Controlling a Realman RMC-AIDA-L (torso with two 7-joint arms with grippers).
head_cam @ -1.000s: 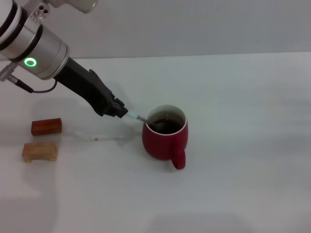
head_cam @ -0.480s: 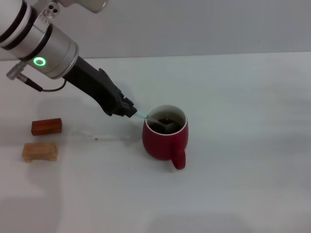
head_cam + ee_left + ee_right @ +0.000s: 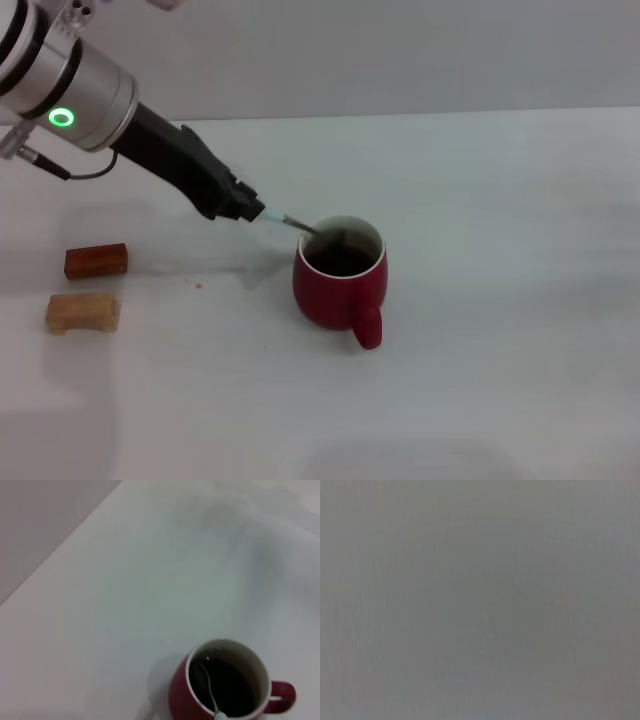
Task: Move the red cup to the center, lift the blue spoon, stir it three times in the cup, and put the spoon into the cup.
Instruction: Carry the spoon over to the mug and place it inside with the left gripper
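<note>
Here the red cup (image 3: 340, 283) stands near the middle of the white table (image 3: 500, 300), handle (image 3: 367, 325) turned toward the robot, with dark liquid (image 3: 341, 260) inside its white rim. The left gripper (image 3: 250, 211) reaches in from the robot's left, just beside the cup, clamped on the pale handle end of the blue spoon (image 3: 296, 225). The spoon slants down over the cup's rim, and its metal neck dips into the liquid.

The head view alone shows the left arm (image 3: 80, 95), with a green ring light (image 3: 62, 118) on its silver wrist section, and two small wooden blocks well apart from the cup at the table's left side: a reddish-brown block (image 3: 96, 261) and, nearer the robot, a tan block (image 3: 82, 312).

The left wrist view looks down into the cup (image 3: 227, 690): the spoon's thin neck (image 3: 209, 690) runs across the liquid, and the bowl (image 3: 199, 680) shows only as a faint shape below the dark surface. The pale handle tip (image 3: 220, 716) is cut off at the picture's edge, as is the cup's lower body. That arm's own fingers do not show there.

In the head view the spoon's bowl is hidden under the liquid. The right wrist view gives only a flat grey field, and the right gripper appears in no picture.
</note>
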